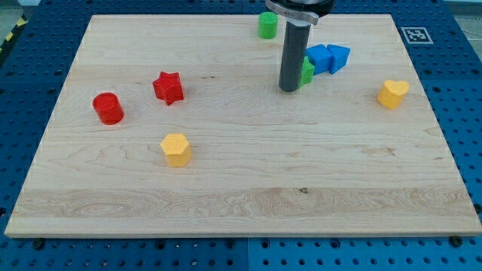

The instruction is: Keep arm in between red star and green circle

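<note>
A robotics lab bench: a pale wooden worktop on blue perforated mounting plate, with a fiducial marker at its far right corner.

You see a red star, red cylinder, green circle, two blue blocks, yellow hexagon and yellow heart on the pale wood-grain tabletop.
</note>
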Tool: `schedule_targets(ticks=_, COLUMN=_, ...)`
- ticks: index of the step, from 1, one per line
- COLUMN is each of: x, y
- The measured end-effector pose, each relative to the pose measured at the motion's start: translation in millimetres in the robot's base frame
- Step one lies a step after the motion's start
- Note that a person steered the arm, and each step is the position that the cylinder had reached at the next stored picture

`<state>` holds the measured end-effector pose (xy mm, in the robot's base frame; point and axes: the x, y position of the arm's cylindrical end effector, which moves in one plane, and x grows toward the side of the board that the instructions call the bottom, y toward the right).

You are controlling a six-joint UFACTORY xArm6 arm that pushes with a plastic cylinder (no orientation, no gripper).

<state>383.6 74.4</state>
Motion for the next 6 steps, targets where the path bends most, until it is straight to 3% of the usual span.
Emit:
schedule_targets(ticks=3, x=32, y=23)
schedule_targets(ticks=4, x=22, y=47)
schedule_targets(ticks=6, x=-8, y=40)
